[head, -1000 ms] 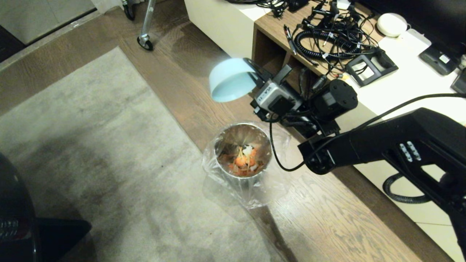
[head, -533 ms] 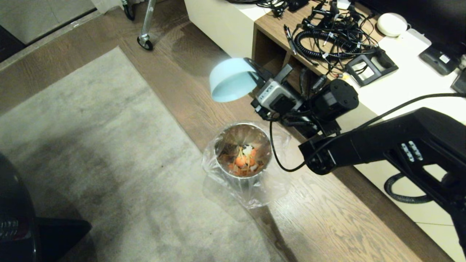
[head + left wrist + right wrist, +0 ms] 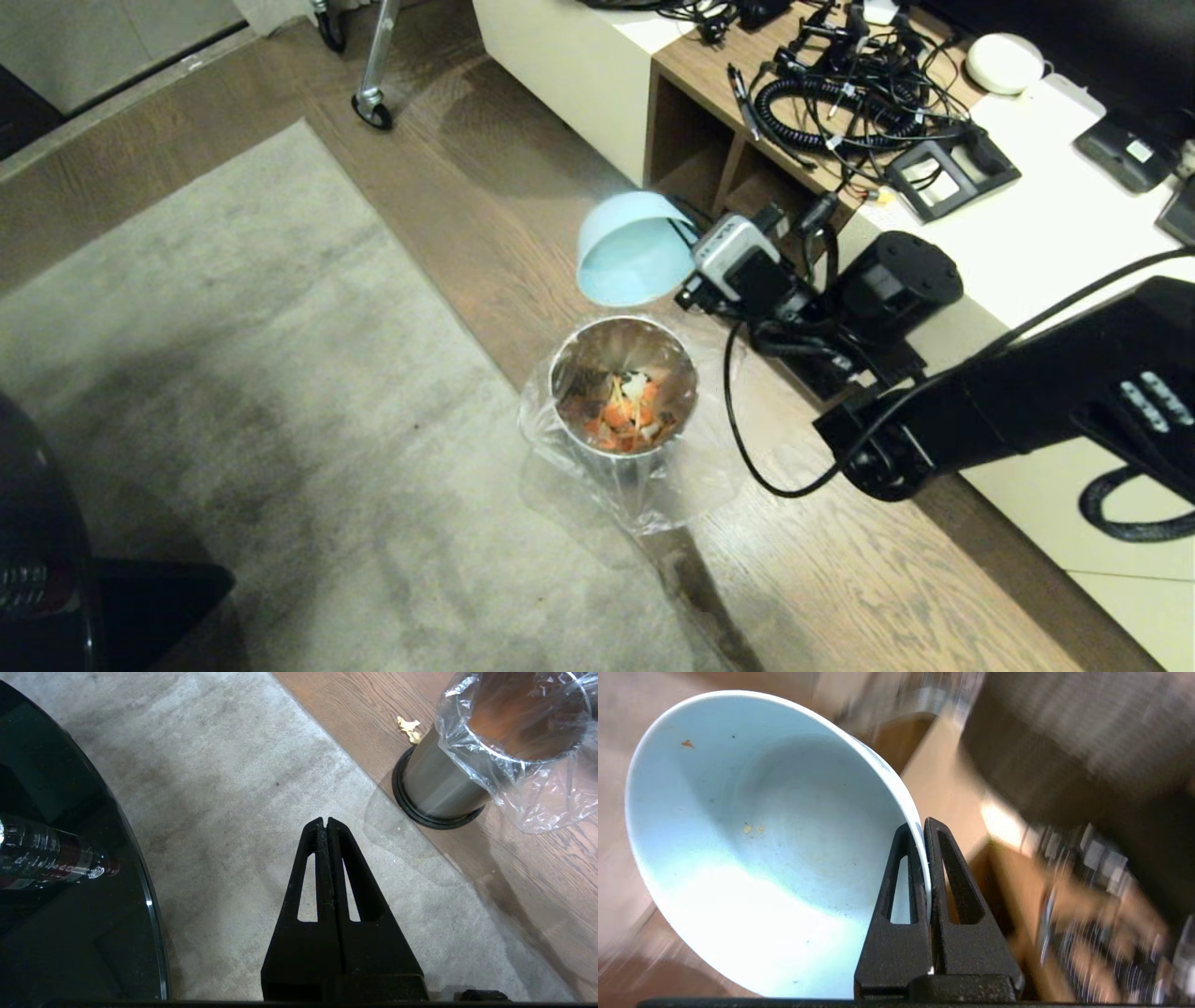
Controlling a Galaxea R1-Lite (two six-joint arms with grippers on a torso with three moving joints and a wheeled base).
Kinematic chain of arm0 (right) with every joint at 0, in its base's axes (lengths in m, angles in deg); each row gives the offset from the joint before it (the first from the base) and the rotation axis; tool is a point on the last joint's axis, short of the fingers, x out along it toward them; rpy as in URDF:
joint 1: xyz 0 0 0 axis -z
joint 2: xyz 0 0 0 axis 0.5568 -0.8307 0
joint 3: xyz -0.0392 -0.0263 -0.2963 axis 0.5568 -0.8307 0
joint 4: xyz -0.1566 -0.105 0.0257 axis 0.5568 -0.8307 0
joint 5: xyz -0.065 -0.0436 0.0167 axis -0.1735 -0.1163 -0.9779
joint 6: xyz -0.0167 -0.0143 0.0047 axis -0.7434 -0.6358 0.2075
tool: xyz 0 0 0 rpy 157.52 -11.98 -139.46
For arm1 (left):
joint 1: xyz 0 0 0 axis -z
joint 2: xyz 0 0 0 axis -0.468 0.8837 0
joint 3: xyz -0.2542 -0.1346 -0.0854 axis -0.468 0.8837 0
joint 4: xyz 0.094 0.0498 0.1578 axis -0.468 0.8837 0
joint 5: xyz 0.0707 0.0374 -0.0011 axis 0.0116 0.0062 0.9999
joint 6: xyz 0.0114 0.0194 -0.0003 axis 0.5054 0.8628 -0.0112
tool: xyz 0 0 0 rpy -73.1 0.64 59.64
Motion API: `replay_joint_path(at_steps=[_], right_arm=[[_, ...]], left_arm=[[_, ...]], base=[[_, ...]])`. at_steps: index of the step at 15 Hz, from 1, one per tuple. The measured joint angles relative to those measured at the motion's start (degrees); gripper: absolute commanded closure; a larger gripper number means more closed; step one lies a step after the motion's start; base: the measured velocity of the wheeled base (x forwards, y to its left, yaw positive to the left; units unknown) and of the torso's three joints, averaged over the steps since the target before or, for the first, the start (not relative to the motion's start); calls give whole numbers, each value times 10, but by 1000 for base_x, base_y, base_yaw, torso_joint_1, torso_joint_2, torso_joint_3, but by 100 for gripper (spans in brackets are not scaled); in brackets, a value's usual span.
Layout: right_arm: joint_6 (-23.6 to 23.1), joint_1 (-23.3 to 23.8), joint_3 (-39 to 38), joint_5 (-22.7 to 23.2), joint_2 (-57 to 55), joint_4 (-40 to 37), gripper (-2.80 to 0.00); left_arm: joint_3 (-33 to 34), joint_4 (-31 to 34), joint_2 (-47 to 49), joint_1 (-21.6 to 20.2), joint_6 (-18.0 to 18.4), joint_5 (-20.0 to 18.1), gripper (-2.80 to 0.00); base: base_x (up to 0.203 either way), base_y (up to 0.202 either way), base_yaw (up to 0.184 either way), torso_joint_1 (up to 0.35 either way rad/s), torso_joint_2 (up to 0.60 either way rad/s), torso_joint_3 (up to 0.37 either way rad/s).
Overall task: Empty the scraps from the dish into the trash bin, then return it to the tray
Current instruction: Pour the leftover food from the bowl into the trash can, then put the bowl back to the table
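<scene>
Now right tool (image 3: 923, 828) tight on dish (image 3: 752, 844) rim.

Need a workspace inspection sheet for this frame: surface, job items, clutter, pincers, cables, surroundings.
Surface: wood floor with grey rug; a yellow scrap lies on the wood by the bin.
Job's things: dish tipped, nearly empty, only specks inside; scraps in the trash bin, bag-lined; tray not in view.
Clutter: dark bottle under a glass tabletop.
Pincers: right pincer shut on the dish rim, beyond the bin; left pincer shut, empty, over the rug.
Cables: tangled cables on the cabinet; arm cable hanging beside the bin.
Surroundings: wheeled stand leg.
</scene>
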Motion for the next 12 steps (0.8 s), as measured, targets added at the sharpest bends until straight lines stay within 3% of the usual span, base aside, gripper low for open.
replay_joint_path(at_steps=[4,12], right_arm=[[91,2,-110,-84,70,-104,0],[269,78,-181,-125,147,-311,0]], left_arm=[[0,0,0,0,0,0,0],[0,0,0,0,0,0,0]], base=[[0,0,0,0,0,0],[0,0,0,0,0,0]])
